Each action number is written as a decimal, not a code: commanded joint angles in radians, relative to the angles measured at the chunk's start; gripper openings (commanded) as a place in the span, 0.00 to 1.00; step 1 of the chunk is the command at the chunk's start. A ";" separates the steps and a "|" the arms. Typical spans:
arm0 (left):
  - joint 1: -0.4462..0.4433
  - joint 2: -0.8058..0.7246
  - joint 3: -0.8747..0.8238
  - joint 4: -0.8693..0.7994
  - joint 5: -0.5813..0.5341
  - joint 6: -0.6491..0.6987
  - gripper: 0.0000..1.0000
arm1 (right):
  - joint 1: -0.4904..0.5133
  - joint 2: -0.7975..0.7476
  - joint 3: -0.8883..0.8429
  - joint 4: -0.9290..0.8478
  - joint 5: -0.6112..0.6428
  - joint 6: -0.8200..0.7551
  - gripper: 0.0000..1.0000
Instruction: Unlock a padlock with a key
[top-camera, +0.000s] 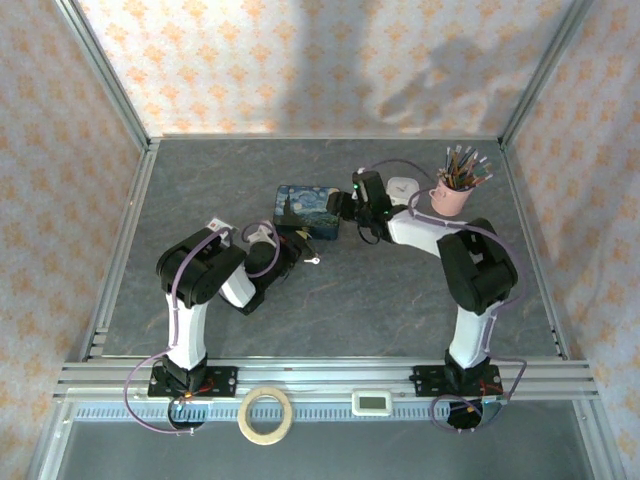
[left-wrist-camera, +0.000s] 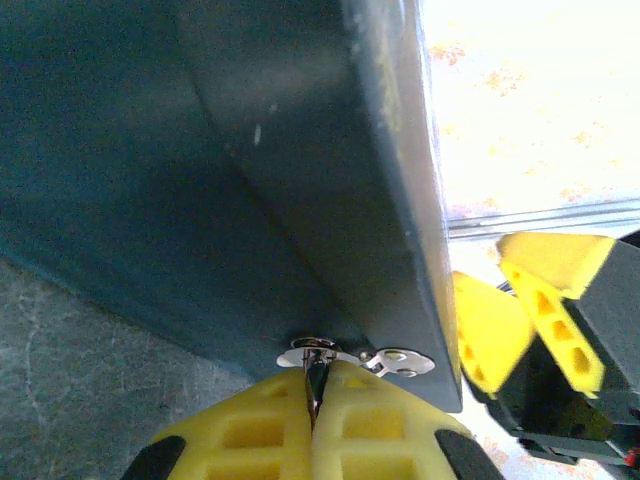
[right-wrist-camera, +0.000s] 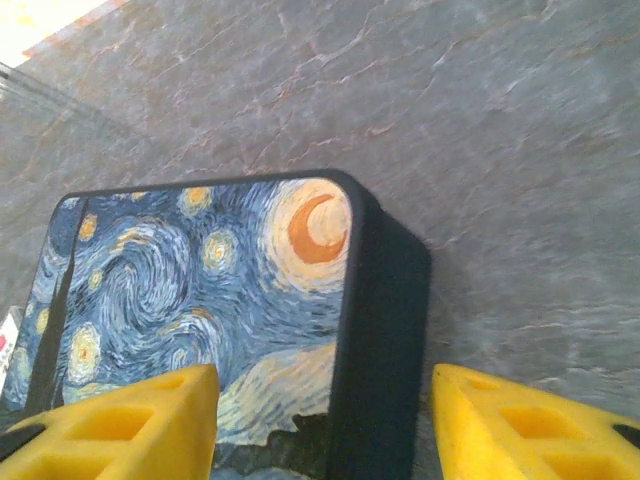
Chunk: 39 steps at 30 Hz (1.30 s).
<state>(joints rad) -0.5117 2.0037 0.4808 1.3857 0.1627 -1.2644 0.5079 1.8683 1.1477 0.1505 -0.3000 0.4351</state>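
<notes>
Padlock (left-wrist-camera: 311, 350) pinched by my left gripper (left-wrist-camera: 315, 378), pads closed, against the tin (left-wrist-camera: 250, 200); latch (left-wrist-camera: 401, 362) just right of them. My right gripper (right-wrist-camera: 320, 388) gapes empty astride the tin. So thin a pinch could let it twist free.

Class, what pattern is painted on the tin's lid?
The lid shows blue-and-yellow starry swirls and an orange crescent; best in the right wrist view.

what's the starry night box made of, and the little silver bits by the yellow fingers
The blue-and-yellow starry-night box looks like printed sheet metal, likely tin: rounded corners, smooth dark side with a dull sheen. The small silvery latch looks like polished plated metal: mirror glints. The left gripper beside it has matte yellow pads, probably moulded plastic or rubber.
</notes>
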 joint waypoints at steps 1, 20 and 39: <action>-0.007 0.020 -0.013 0.058 -0.047 -0.023 0.00 | 0.004 0.006 -0.062 0.174 -0.058 0.102 0.57; -0.013 0.012 -0.066 0.141 -0.205 -0.095 0.00 | 0.006 0.000 -0.255 0.259 0.073 0.275 0.50; -0.062 0.050 -0.105 0.266 -0.451 -0.251 0.00 | 0.023 0.012 -0.283 0.302 0.089 0.327 0.50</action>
<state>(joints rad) -0.5762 2.0262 0.3996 1.5269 -0.1738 -1.4616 0.5407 1.8652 0.8959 0.5358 -0.3138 0.7486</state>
